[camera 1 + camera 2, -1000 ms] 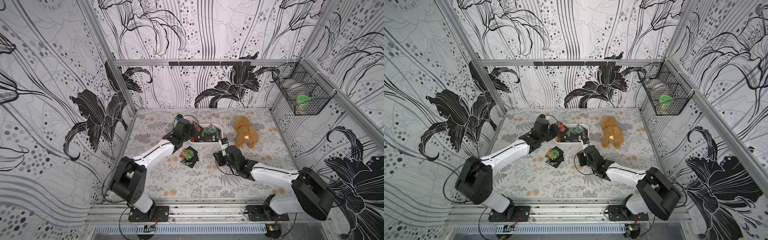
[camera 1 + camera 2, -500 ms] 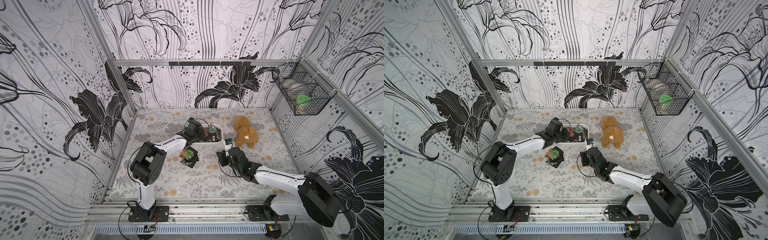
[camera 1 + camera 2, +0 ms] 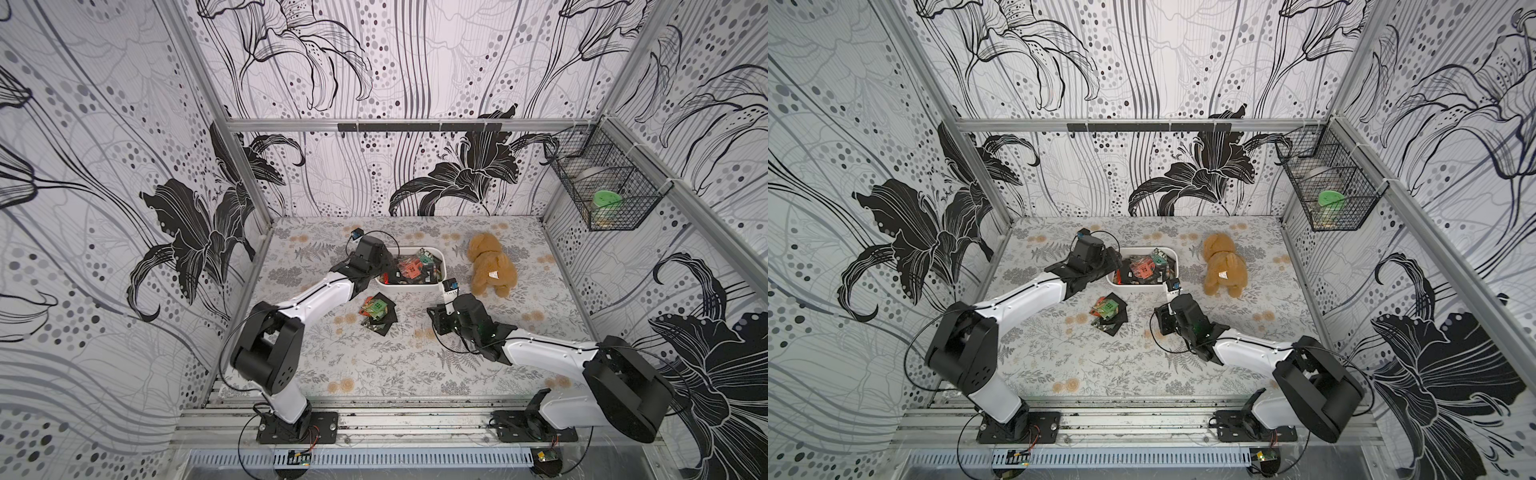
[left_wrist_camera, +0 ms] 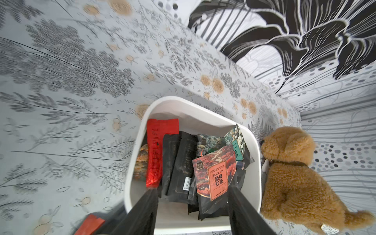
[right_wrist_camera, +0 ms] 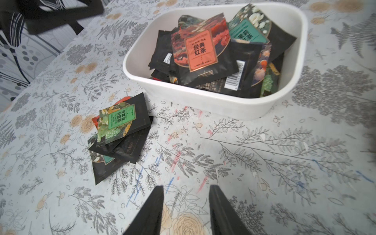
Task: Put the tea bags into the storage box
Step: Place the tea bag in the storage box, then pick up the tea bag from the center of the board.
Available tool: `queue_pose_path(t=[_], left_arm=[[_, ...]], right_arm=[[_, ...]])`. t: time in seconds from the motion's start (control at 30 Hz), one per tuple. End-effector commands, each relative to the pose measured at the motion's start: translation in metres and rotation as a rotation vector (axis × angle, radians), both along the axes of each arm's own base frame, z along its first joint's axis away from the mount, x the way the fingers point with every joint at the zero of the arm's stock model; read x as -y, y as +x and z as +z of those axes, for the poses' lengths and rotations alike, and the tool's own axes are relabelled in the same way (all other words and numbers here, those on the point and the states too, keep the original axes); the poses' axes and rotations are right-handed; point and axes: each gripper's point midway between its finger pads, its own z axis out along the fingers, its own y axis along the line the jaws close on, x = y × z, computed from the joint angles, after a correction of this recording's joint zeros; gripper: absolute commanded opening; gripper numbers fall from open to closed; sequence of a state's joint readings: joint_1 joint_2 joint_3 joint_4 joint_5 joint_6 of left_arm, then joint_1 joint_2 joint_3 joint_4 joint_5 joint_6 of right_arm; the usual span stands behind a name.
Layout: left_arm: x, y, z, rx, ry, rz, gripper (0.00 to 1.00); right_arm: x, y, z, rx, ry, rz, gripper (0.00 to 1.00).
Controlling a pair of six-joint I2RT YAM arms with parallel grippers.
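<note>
Tea bags [image 3: 377,311] loose on the desk [image 3: 374,365] lie left of my right claw [image 5: 186,188], the nearer one, part open and empty; left claw [image 4: 192,188] hangs open, empty, over the box [image 3: 441,266].

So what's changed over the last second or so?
The left end effector moved in over the storage box and opened, apparently releasing the red-label tea bag lying below it. The right end effector, the loose tea bags on the table and the plush toy stayed put.

Tan plush dog [image 3: 490,266], black wire basket [image 3: 623,216]
</note>
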State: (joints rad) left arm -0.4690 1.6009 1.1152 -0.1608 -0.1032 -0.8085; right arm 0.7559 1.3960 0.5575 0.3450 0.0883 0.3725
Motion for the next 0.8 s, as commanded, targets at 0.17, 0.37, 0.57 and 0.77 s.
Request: queue_pose_path(t=[0.17,0.37,0.57,0.77], left_arm=[[-0.059,-0.072,-0.037,-0.037,0.023,0.096,0.7],[-0.076,-0.099,-0.084,-0.117,-0.115,0.084,0.71],[-0.06,-0.096,-0.099,-0.16,-0.165,0.004,0.59],[-0.057,-0.089,-0.091,-0.137,-0.202,-0.015,0.55]], right_arm=[[-0.065,0.003,0.013,-0.049,0.014,0.22,0.42],[-0.105,0.023,-0.006,-0.123,-0.075,0.27,0.39],[-0.13,0.052,-0.024,-0.165,-0.142,0.254,0.24],[-0.136,0.064,-0.035,-0.167,-0.171,0.238,0.23]])
